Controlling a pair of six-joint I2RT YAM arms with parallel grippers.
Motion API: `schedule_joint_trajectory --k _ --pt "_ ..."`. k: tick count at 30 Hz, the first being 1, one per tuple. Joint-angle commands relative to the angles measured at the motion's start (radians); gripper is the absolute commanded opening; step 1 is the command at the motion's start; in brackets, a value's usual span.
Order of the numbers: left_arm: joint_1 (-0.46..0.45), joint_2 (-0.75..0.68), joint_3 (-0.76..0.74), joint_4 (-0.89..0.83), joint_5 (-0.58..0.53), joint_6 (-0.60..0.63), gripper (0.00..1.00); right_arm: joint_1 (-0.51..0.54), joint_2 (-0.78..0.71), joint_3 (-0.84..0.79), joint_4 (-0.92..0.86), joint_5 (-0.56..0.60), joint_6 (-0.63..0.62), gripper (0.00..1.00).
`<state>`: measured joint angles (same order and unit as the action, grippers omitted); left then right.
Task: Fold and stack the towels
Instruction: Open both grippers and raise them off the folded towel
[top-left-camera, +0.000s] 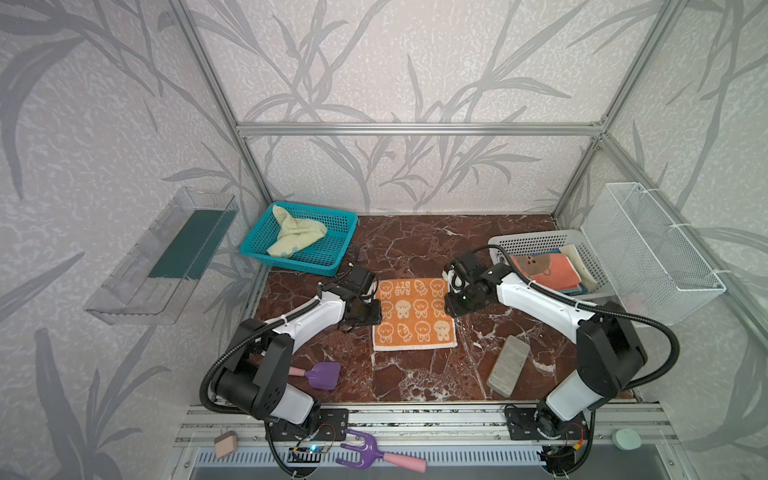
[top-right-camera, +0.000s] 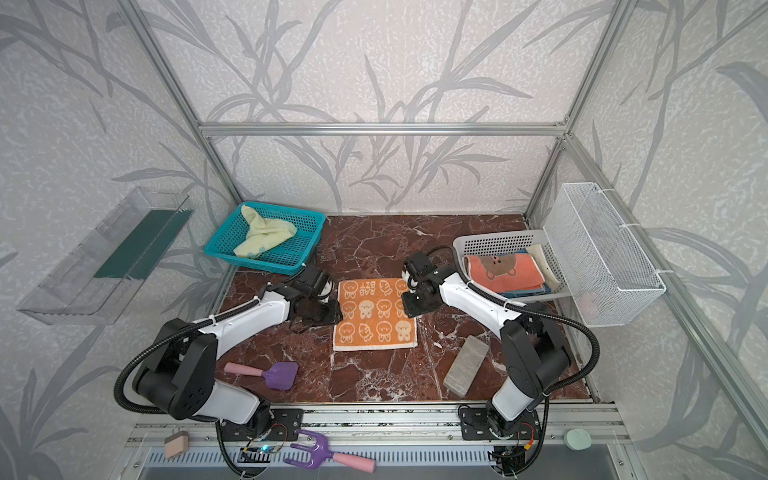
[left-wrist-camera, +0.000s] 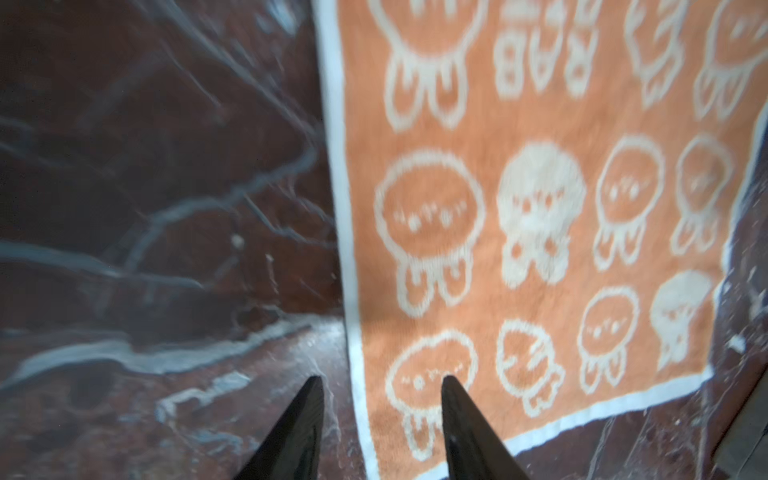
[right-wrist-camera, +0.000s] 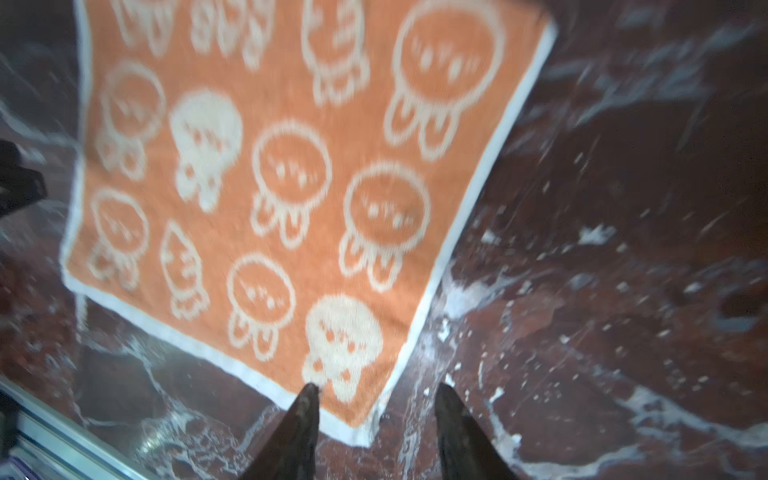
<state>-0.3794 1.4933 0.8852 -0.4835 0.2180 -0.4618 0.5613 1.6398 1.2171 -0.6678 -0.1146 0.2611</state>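
A small orange towel (top-left-camera: 413, 316) (top-right-camera: 374, 314) with white figures lies flat in the middle of the marble table. My left gripper (left-wrist-camera: 382, 380) (top-left-camera: 365, 318) is open beside the towel's left edge, one finger over the cloth (left-wrist-camera: 540, 208) and one over the table. My right gripper (right-wrist-camera: 376, 386) (top-left-camera: 453, 305) is open at the towel's right side, straddling a corner (right-wrist-camera: 291, 166), holding nothing. A pale yellow towel (top-left-camera: 293, 232) lies crumpled in the teal basket (top-left-camera: 328, 245). A folded salmon bear towel (top-left-camera: 544, 270) tops blue and cream cloth in the white basket (top-left-camera: 528, 243).
A grey block (top-left-camera: 508, 365) lies at the front right of the table and a purple toy shovel (top-left-camera: 318, 374) at the front left. A wire basket (top-left-camera: 656, 249) hangs on the right wall, a clear shelf (top-left-camera: 162, 253) on the left. A purple rake (top-left-camera: 374, 455) rests on the front rail.
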Motion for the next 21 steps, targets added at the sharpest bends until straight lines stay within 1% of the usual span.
schedule_joint_trajectory --k 1,5,9,12,16,19,21 --pt "0.054 0.052 0.094 0.056 0.014 0.017 0.48 -0.07 0.073 0.108 -0.017 0.039 -0.043 0.47" --pt "0.082 0.193 0.2 0.148 0.038 0.012 0.48 -0.131 0.252 0.257 -0.026 -0.008 -0.034 0.47" --pt "0.1 0.311 0.266 0.216 0.036 0.011 0.49 -0.166 0.376 0.349 -0.015 -0.09 -0.007 0.47" --pt "0.112 0.373 0.305 0.21 0.033 0.014 0.49 -0.172 0.429 0.39 -0.025 -0.105 0.002 0.47" --pt "0.12 0.407 0.309 0.215 0.035 0.019 0.5 -0.172 0.463 0.404 -0.019 -0.132 0.005 0.46" --pt "0.124 0.433 0.311 0.217 0.067 0.024 0.5 -0.172 0.494 0.415 -0.019 -0.146 0.005 0.46" --pt "0.126 0.455 0.316 0.216 0.096 0.028 0.48 -0.172 0.517 0.419 -0.019 -0.152 0.007 0.44"
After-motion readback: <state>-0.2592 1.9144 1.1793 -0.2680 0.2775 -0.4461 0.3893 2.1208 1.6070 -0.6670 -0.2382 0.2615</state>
